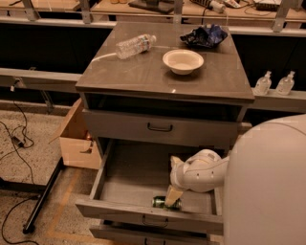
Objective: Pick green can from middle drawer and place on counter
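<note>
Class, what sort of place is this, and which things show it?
Probably a lab or workshop: a workbench behind, cables on the floor, and a robot's gripper down in the open middle drawer at a green can.

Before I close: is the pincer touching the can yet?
Cannot tell. In the camera view the pincer, low in the open middle drawer, overlaps the can, hiding any gap.
</note>
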You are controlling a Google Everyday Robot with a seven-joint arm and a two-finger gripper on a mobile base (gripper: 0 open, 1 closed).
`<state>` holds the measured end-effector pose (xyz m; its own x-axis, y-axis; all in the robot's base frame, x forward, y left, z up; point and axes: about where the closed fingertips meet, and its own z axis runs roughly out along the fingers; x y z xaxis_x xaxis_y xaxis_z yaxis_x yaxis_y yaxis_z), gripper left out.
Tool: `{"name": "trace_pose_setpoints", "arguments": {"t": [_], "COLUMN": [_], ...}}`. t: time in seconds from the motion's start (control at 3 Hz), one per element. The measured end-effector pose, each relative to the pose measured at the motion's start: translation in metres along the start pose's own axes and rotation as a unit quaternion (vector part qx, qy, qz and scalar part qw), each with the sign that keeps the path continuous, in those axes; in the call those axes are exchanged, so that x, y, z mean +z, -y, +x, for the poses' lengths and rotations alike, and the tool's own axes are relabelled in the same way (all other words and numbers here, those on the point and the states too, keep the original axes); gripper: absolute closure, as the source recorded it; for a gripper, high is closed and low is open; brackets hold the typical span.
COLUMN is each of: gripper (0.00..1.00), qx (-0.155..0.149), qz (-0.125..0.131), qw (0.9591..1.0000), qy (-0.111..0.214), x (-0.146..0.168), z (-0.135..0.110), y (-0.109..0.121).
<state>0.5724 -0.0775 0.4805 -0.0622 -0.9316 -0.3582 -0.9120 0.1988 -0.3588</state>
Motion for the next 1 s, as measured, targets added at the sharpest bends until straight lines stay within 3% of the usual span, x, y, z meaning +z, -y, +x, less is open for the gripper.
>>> {"name": "trace_pose_setpoints", "arguments": {"t": [1.0], "gripper": [0.00], "qx": [0.012], "qz": [-0.032], "qw": [0.9994], "qy": [0.000], "x": [0.034], "z": [-0.001], "y": [-0.031]}}
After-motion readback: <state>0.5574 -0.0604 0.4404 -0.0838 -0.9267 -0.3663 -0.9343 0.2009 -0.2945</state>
